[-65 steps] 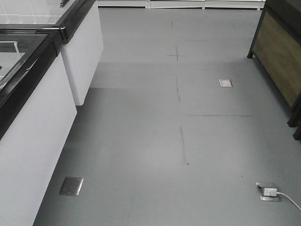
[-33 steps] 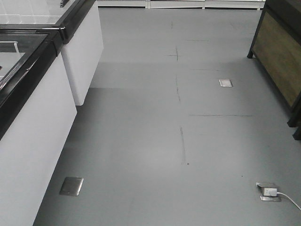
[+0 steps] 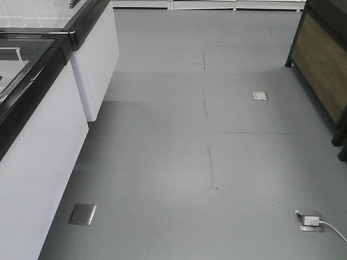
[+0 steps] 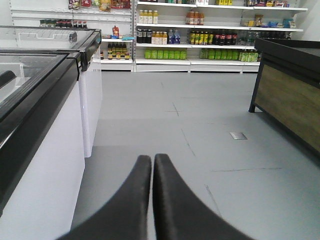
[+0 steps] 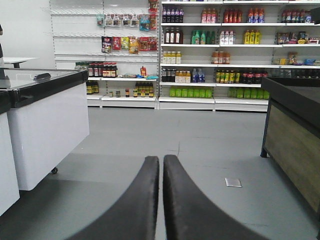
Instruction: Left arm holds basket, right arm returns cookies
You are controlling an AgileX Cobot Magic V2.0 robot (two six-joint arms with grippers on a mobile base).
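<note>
The basket and the cookie box are out of view in every frame. In the left wrist view my left gripper (image 4: pixel 152 159) is shut and empty, its two black fingers pressed together above grey floor. In the right wrist view my right gripper (image 5: pixel 161 160) is also shut and empty, with only a thin slit between its black fingers. Neither gripper nor arm shows in the front view, which holds only floor and furniture.
White chest freezers with black rims (image 3: pixel 49 108) line the left side. A dark wood-panelled counter (image 3: pixel 325 59) stands at the right. Metal floor plates (image 3: pixel 82 213) and a floor socket with a white cable (image 3: pixel 310 221) lie on the floor. Stocked shelves (image 5: pixel 225 55) fill the far wall.
The front view has not shifted; floor marks sit in the same places. Nothing has visibly changed.
</note>
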